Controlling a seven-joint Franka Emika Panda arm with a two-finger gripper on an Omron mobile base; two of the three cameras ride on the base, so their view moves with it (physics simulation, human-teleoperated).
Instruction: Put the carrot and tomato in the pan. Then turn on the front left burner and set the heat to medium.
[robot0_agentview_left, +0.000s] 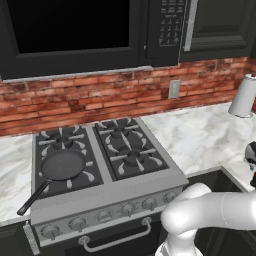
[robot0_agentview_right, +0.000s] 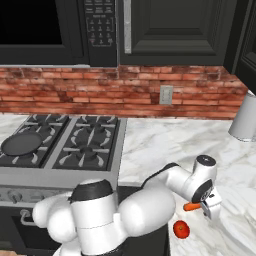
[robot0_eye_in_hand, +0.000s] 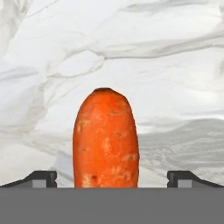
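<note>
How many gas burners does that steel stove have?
4. Front left burner sits under the round black frying pan; back left burner behind it; front right burner and back right burner alongside, both bare.

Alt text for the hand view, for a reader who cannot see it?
An orange carrot lies on the white marble counter, centred between the open gripper's two dark fingers, which stand apart from it on either side.

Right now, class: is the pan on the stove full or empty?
Empty. The pan sits on the stove's front left burner with a bare black inside; the carrot and tomato lie on the marble counter.
</note>
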